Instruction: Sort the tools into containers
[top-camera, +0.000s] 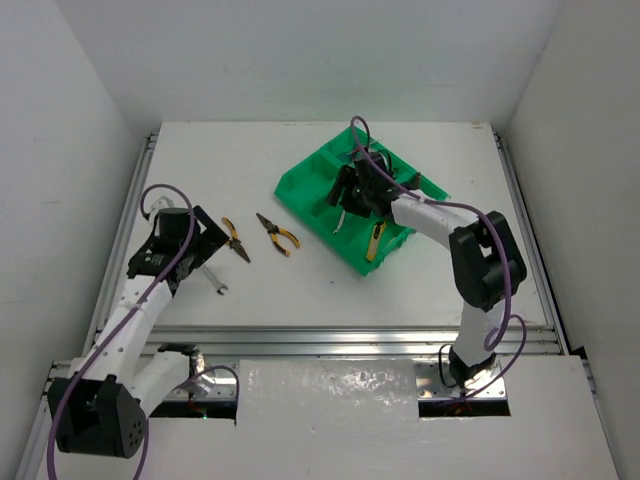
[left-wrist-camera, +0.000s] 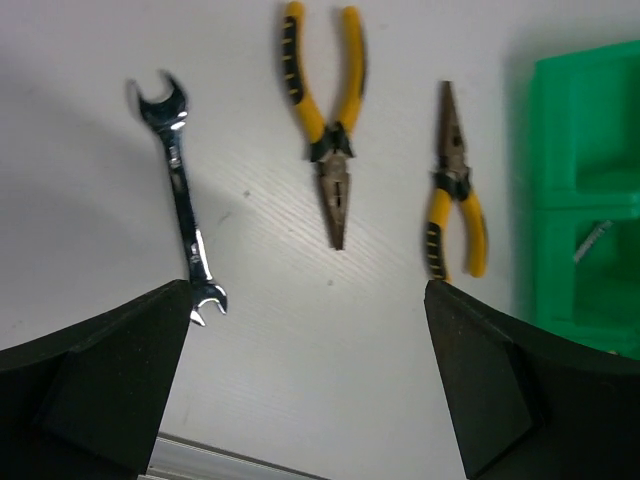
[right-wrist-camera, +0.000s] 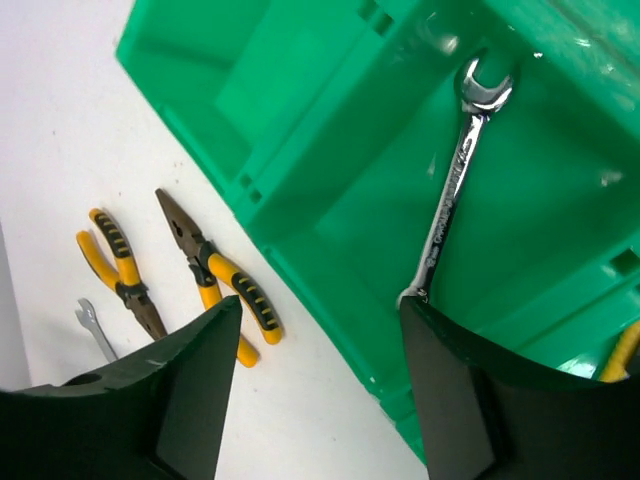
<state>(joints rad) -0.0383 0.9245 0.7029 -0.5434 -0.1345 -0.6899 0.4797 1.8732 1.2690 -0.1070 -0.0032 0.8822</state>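
Two yellow-handled pliers (top-camera: 236, 240) (top-camera: 278, 234) lie side by side on the white table, left of the green organizer tray (top-camera: 310, 190). A small metal wrench (top-camera: 212, 280) lies near my left gripper (top-camera: 210, 248), which is open and empty above the table. In the left wrist view the wrench (left-wrist-camera: 182, 200) and both pliers (left-wrist-camera: 325, 120) (left-wrist-camera: 455, 200) lie just ahead of the fingers. My right gripper (top-camera: 343, 200) is open over the tray's left side. A longer wrench (right-wrist-camera: 455, 180) lies in a tray compartment, its end by my right finger (right-wrist-camera: 450, 400).
A yellow tool (top-camera: 373, 243) sits in the tray's near compartment, and its edge shows in the right wrist view (right-wrist-camera: 622, 352). A thin metal piece (left-wrist-camera: 592, 241) lies in another compartment. White walls enclose the table; a metal rail (top-camera: 350, 340) runs along the near edge.
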